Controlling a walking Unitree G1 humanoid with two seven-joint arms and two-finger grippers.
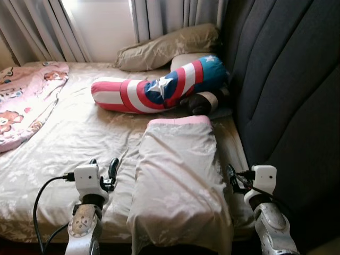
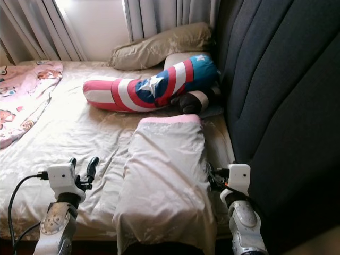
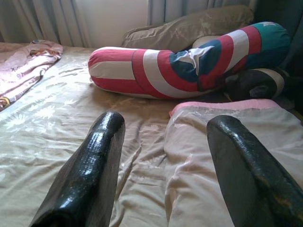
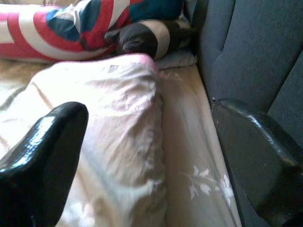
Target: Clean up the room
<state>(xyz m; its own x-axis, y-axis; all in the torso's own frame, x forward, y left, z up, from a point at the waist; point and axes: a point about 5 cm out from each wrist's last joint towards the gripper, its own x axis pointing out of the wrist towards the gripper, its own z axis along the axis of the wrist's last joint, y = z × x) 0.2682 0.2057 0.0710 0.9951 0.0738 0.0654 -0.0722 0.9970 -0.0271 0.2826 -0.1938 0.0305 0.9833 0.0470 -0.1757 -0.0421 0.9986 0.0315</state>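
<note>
At the lower centre of the head views a folded beige blanket (image 1: 178,180) with a pink edge lies on the bed sheet (image 1: 74,138), beside the dark headboard (image 1: 287,90). The left gripper (image 1: 103,172) hovers low left of it, jaws spread wide and empty; the right gripper (image 4: 151,156) sits low right, also wide apart. A red, white and blue bolster (image 1: 159,87) lies above centre, a pink quilt (image 1: 26,101) at upper left.

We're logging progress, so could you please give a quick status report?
Left gripper and right gripper open, either side of the beige pink-edged blanket. Nothing gripped. Red-white-blue striped bolster lies beyond.
</note>
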